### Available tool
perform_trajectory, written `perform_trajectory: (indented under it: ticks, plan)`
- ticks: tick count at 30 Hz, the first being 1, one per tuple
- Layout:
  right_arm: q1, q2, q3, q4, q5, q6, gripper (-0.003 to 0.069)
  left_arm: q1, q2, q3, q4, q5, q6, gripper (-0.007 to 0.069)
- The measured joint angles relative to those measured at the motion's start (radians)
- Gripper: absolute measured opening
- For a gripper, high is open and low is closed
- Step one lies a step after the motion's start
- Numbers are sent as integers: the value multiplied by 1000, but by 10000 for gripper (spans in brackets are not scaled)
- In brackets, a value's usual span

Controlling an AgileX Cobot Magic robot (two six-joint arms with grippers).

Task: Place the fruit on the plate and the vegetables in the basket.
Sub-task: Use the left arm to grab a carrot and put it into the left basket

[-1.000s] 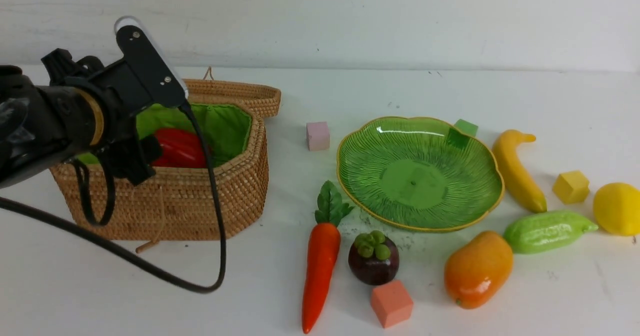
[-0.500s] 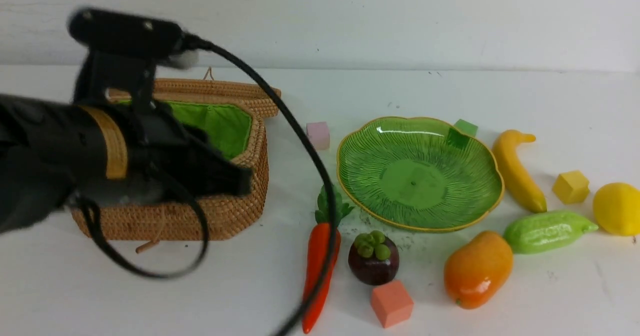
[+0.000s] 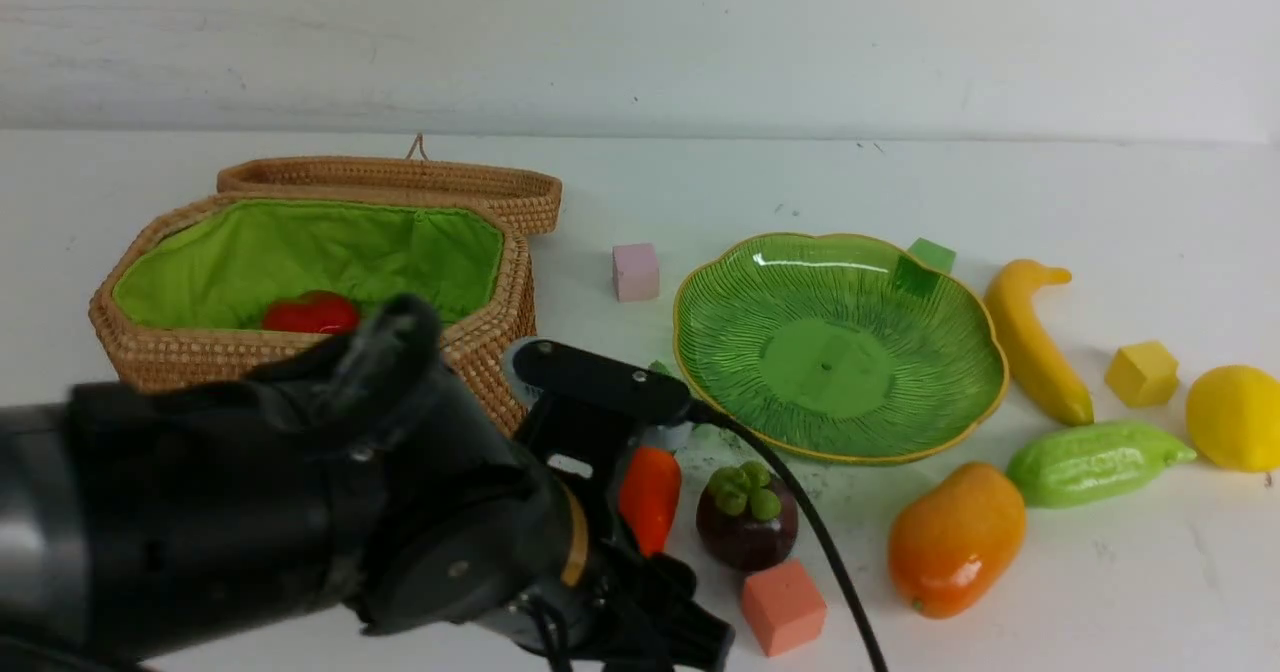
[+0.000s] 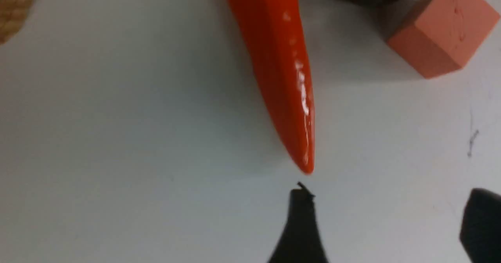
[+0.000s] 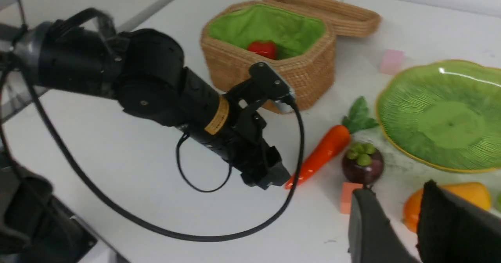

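Leaving the bell pepper [image 3: 312, 314] in the left-hand basket [image 3: 515, 292], my open, empty left gripper [image 4: 391, 194] now seemingly nears the carrot [image 4: 285, 79].

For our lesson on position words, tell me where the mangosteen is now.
In the front view, the mangosteen sits on the table just right of the carrot, with the orange-pink cube immediately on its near side.

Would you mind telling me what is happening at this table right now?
The left gripper is open by the tip of the carrot, holding nothing. The red pepper lies in the basket. The plate is bare; the fruit and the gourd still lie on the table.
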Motion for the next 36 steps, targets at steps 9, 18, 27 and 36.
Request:
perform_trajectory:
  ticks: [9,18,27,36]
  plan:
    - [0,-76,60,-184,0,69,204,66,150,0,135,-169,-92,626]
    - [0,-81,147,-183,0,56,206,86,174,0,192,-273,-97,529]
    - [0,-81,156,-172,0,47,214,86,291,-2,247,-296,-107,509]
    - [0,-81,156,-140,0,44,214,86,309,-13,262,-316,-135,265]
